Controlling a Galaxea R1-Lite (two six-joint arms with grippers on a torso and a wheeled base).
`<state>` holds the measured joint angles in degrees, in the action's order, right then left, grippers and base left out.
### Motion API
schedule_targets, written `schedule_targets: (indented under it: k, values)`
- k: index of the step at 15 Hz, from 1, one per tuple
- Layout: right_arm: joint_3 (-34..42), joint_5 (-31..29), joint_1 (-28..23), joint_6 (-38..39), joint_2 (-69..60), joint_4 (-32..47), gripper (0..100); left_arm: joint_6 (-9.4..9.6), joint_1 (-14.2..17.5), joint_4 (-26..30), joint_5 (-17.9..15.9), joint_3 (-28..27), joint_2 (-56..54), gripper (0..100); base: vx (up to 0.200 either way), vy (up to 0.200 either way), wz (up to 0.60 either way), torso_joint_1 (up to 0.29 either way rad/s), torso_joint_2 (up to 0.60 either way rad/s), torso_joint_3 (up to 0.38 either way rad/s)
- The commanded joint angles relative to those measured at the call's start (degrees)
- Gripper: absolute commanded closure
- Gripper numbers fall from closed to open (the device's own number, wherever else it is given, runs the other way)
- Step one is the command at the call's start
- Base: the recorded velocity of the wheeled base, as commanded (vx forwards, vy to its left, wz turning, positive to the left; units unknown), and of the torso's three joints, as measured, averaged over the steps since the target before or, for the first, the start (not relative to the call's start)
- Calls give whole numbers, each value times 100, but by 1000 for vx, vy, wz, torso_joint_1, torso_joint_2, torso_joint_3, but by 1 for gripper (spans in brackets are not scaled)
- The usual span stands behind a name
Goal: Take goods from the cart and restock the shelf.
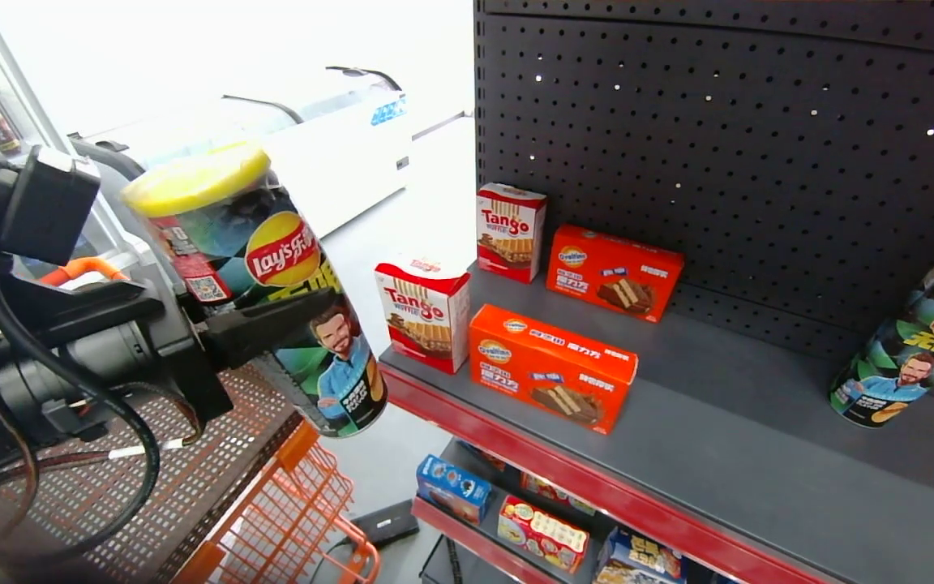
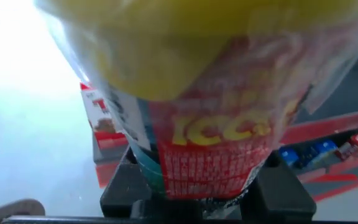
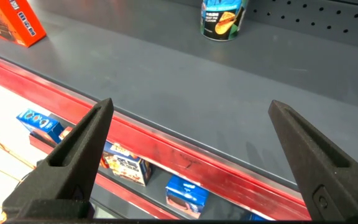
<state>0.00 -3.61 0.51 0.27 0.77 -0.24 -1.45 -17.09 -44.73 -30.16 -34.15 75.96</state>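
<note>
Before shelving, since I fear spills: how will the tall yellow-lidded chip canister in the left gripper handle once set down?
Tall and narrow, the yellow-lidded canister probably tips if nudged; its round body would likely roll on the grey shelf. Its glossy wrap may slip in the left gripper.

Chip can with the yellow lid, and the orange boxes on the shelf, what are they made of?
Chip can: probably a cardboard tube under a glossy printed wrap, since light glints on it. Its yellow lid looks like soft, slightly see-through plastic. Orange boxes: thin printed cardboard, judging by their sharp folded edges and smooth sheen.
</note>
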Motion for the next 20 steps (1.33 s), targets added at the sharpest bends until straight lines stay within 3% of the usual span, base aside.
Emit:
schedule_targets:
  k: [1, 3, 5, 7, 9, 20]
  values:
    - [0, 0, 2, 0, 2, -2, 0, 4, -75, 351, 1, -189, -336, 100, 0, 0, 0, 0, 0, 0]
    - [0, 0, 2, 0, 2, -2, 0, 13, -181, 1555, -34, -866, -424, 100, 0, 0, 0, 0, 0, 0]
    - [0, 9, 10, -9, 2, -2, 0, 31, -312, 2047, -60, -989, -415, 100, 0, 0, 0, 0, 0, 0]
    - [0, 9, 10, -9, 2, -2, 0, 48, -374, 1845, -280, -778, -336, 100, 0, 0, 0, 0, 0, 0]
    - [0, 9, 10, -9, 2, -2, 0, 40, -391, 1484, -728, -734, -204, 100, 0, 0, 0, 0, 0, 0]
    - [0, 27, 10, -9, 2, -2, 0, 48, -629, 1441, -1036, -874, 147, 100, 0, 0, 0, 0, 0, 0]
